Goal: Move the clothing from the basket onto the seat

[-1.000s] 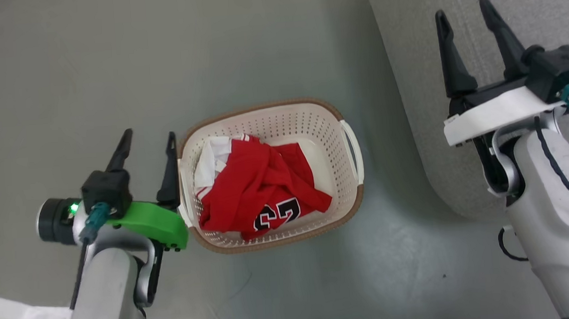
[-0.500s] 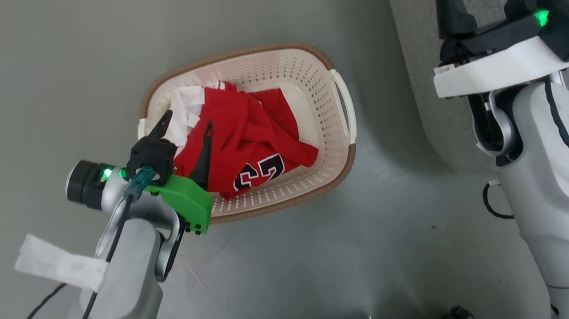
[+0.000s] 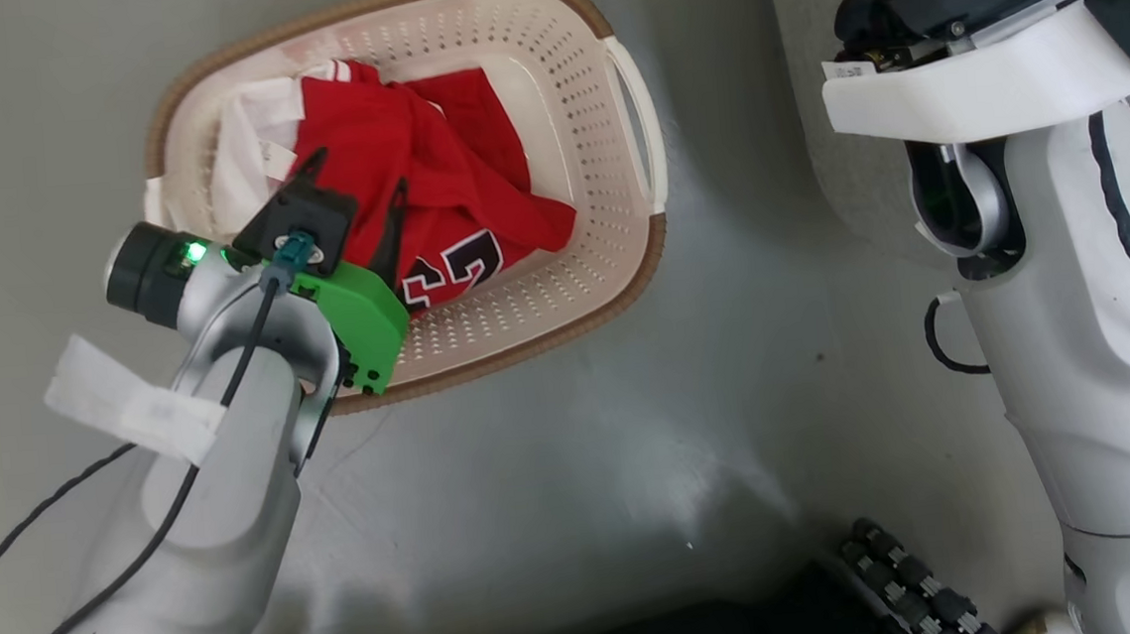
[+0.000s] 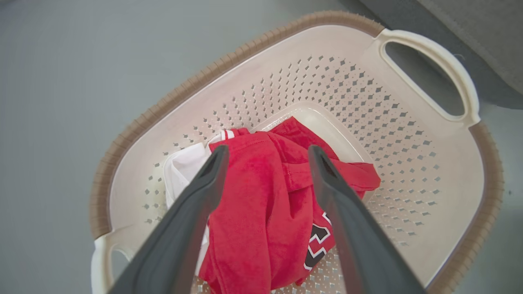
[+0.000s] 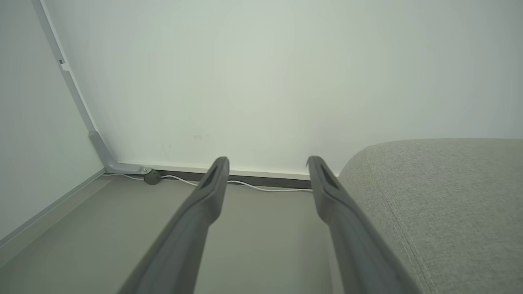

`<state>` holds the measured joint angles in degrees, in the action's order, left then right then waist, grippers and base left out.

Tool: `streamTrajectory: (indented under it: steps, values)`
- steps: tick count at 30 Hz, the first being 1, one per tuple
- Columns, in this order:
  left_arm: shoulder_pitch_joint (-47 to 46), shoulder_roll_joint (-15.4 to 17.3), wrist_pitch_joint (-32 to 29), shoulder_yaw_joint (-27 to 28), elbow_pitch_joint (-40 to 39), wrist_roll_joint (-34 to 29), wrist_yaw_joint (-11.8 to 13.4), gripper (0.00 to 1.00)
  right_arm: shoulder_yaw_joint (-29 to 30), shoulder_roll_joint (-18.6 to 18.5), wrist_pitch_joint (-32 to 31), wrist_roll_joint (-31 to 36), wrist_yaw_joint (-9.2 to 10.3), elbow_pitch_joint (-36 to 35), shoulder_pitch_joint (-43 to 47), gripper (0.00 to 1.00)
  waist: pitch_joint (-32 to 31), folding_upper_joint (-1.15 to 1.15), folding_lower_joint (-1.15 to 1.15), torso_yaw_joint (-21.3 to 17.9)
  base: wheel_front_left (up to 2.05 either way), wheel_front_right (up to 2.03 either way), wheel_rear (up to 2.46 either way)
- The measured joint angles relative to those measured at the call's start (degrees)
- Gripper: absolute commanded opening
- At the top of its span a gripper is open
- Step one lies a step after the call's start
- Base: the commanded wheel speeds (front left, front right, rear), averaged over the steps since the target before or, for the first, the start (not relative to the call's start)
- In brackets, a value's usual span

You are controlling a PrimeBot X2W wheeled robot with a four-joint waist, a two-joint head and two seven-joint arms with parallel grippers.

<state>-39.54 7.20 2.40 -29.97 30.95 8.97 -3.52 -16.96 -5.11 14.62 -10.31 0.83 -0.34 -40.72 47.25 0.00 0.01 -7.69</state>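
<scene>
left forearm (image 3: pixel 203 541): pale grey, rising from the lower left of the head view, with a strip of white tape (image 3: pixel 134 412) on it and a green bracket (image 3: pixel 361 316) at the wrist.
left pincer (image 3: pixel 359 172): spread wide and holding nothing, reaching in over the near-left rim of the basket. its two dark fingers straddle the heap of red cloth, tips low over it; whether they touch the fabric cannot be told.
clothing (image 3: pixel 435 167): bunched inside the basket, toward its left half. red lies on top, a white panel shows at the left, and black-and-white numerals show at the near edge, just beside the pincer's right finger.
basket (image 3: pixel 534 299): cream, perforated, brown-rimmed, with a white handle on the side facing the seat. it stands on the floor (image 3: pixel 586 475), and the right part of its bottom is bare.
seat (image 5: pixel 449 212): grey fabric with a rounded corner and a stitched seam, to the right of the basket, a strip of floor between them.
right pincer (image 5: pixel 267 160): spread wide and empty, held in the air just left of the seat's corner. it points toward a pale wall (image 5: pixel 261 81) with a white cable (image 5: pixel 253 184) along its foot.
</scene>
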Motion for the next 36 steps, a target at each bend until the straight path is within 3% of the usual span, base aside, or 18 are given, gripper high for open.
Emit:
streamTrajectory:
  steps: [13, 25, 26, 27, 28, 29, 36]
  values:
    - [-3.75, 0.41, -3.45, 0.44, 9.29, 0.36, -0.56, 1.00, -0.86, 1.10, 0.04, 0.21, -0.24, -2.90, -1.32, 1.00, 6.60, 0.00, 0.00, -5.36, 0.00, 0.00, 0.00]
    - [-6.52, -0.46, -8.01, 2.03, 17.25, 0.88, 0.70, 1.00, -1.23, 1.44, 0.05, 0.19, 0.27, -3.91, -1.47, 1.00, 8.68, 0.00, -0.01, -6.76, 0.00, 0.00, 0.00]
    - [-6.83, -0.59, -8.40, 2.03, 17.71, 0.88, 0.76, 0.82, -1.24, 1.46, 0.04, 0.19, 0.27, -3.92, -1.47, 1.00, 8.69, 0.00, -0.01, -6.75, 0.00, 0.00, 0.00]
    - [-6.83, -0.59, -8.40, 2.03, 17.71, 0.88, 0.76, 0.40, -1.24, 1.46, 0.04, 0.19, 0.27, -3.92, -1.47, 1.00, 8.69, 0.00, -0.01, -6.75, 0.00, 0.00, 0.00]
    - [-7.07, -0.66, -8.39, 1.99, 17.97, 0.88, 0.79, 0.11, -1.24, 1.46, 0.04, 0.19, 0.27, -3.92, -1.47, 1.00, 8.69, 0.00, -0.01, -6.74, 0.00, 0.00, 0.00]
    - [-7.39, -0.69, -8.39, 1.94, 18.19, 0.88, 0.79, 0.00, -1.23, 1.47, 0.04, 0.18, 0.27, -3.92, -1.47, 1.00, 8.69, 0.00, -0.01, -6.73, 0.00, 0.00, 0.00]
    - [-9.37, -1.47, -7.53, 1.59, 19.42, 0.87, 0.85, 0.00, -1.04, 1.49, 0.05, 0.20, 0.27, -3.90, -1.47, 1.00, 8.41, 0.00, -0.01, -6.39, 0.00, 0.00, 0.00]
